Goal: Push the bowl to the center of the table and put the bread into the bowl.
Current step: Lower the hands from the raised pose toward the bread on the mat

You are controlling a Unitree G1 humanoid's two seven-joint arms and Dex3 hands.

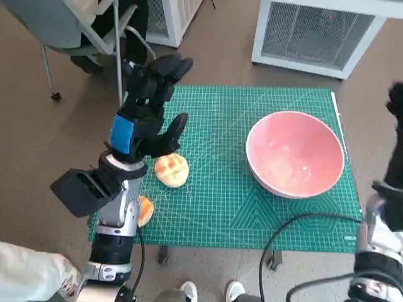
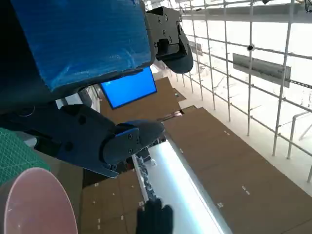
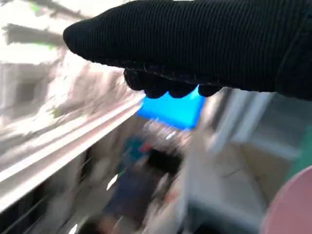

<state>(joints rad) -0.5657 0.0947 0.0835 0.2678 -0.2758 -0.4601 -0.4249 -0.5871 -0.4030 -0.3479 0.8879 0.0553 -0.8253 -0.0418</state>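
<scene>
The black, blue-taped left hand (image 1: 151, 104) hangs spread and empty above the round golden bread roll (image 1: 171, 170), left of centre; the pink plastic bowl (image 1: 295, 153) sits right, a grey chair (image 1: 82, 28) upper left; the gloved right hand (image 1: 397, 100) is unclear.

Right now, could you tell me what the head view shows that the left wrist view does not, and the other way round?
Only the head view shows the bread on the green mat, under the left hand, and a second orange piece by the left forearm. Only the left wrist view shows a bright blue screen and white railings beyond the fingers. Both show the pink bowl, empty in the head view.
</scene>
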